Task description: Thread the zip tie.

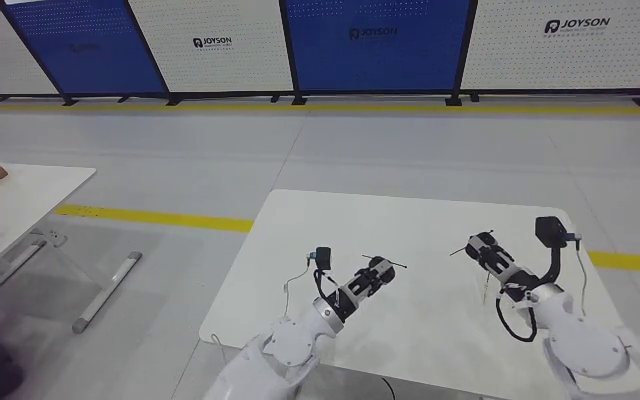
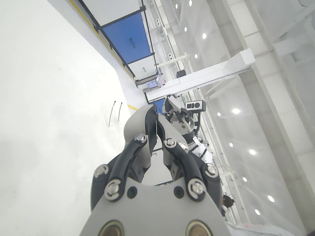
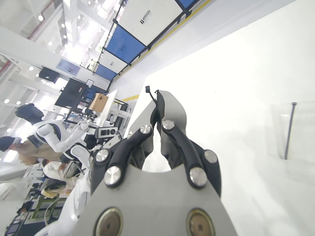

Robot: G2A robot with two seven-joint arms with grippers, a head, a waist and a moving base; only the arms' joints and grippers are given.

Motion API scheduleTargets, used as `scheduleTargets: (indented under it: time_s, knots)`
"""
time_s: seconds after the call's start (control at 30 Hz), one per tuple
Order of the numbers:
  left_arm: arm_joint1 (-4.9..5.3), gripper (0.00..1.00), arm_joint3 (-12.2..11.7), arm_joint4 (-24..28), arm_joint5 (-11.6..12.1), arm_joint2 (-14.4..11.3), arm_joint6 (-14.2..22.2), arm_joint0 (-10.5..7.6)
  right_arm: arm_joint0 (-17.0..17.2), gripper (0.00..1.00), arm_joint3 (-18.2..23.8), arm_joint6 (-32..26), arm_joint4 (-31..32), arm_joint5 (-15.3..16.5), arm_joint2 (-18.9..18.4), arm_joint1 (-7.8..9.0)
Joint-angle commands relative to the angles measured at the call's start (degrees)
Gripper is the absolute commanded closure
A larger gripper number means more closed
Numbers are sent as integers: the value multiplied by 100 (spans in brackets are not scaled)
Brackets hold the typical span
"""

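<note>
Here, zip tie (image 3: 148, 90) pinched in right hand (image 3: 157, 98)

Both arms reach forward from the near edge of the table (image 1: 420, 215), with the wrists raised above it. The left gripper (image 1: 383, 266) hangs over the table's middle and the right gripper (image 1: 481, 243) over its right half, well apart. Each has its fingers pressed together on a thin zip tie (image 3: 147, 88).

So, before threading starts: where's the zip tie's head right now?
In the right wrist view, the head pokes out just past the tips of the shut right gripper, over the table.
</note>
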State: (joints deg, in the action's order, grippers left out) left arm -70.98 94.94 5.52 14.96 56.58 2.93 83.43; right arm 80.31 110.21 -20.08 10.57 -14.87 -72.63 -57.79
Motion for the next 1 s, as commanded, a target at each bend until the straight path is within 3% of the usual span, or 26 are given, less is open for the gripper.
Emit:
scheduleTargets:
  time_s: [0.0, 0.07, 0.4, 0.5, 0.67, 0.97]
  knots:
    - [-42, 100, -66, -199, 125, -125, -356, -25, 94, 100, 61, 454, 78, -23, 208, -48]
    - [-79, 100, -146, -206, 214, -214, -555, -51, 118, 100, 63, 559, 109, -26, 267, -63]
    - [-80, 100, -144, -216, 208, -212, -560, -54, 118, 100, 63, 559, 109, -26, 267, -63]
    - [-97, 100, -189, -516, 144, -252, -703, -113, 228, 100, 107, 836, 200, 146, 385, -98]
    - [-133, 100, -262, -572, 128, -324, -804, -174, 326, 100, 127, 1621, 334, 377, 663, -202]
    - [-133, 100, -262, -572, 128, -324, -804, -174, 326, 100, 127, 1621, 334, 377, 663, -202]
